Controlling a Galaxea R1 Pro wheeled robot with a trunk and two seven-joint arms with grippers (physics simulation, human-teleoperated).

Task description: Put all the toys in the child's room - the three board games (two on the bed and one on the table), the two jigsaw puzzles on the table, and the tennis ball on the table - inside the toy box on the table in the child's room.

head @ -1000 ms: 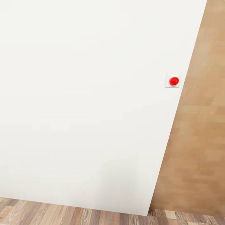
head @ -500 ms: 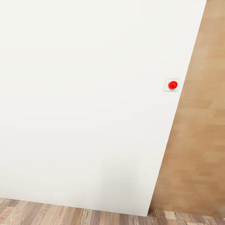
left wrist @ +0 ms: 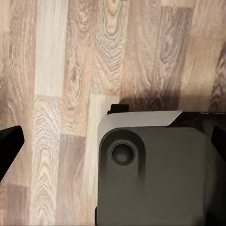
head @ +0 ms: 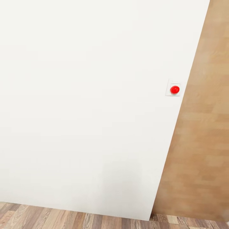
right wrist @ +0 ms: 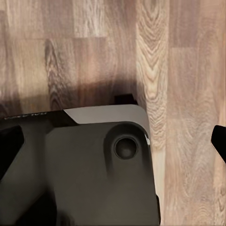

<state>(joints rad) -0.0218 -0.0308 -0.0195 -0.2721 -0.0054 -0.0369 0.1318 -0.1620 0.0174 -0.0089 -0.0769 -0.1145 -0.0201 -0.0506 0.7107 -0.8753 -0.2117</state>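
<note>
The toys, the bed, the table and the toy box are out of view. In the left wrist view my left gripper is open, its black fingertips far apart at the picture's two sides, with nothing between them. It hangs above the wood-plank floor and a corner of my dark grey base. My right gripper is open in the same way, over the floor and the base's other corner.
A white wall stands close ahead in the head view. A small white plate with a red button sits near its right edge. A tan wooden surface lies beyond that edge, and a strip of plank floor runs below.
The whole head view has shifted a little: the red button sits lower and slightly further left in the picture, so the camera has moved. Nothing else differs.
</note>
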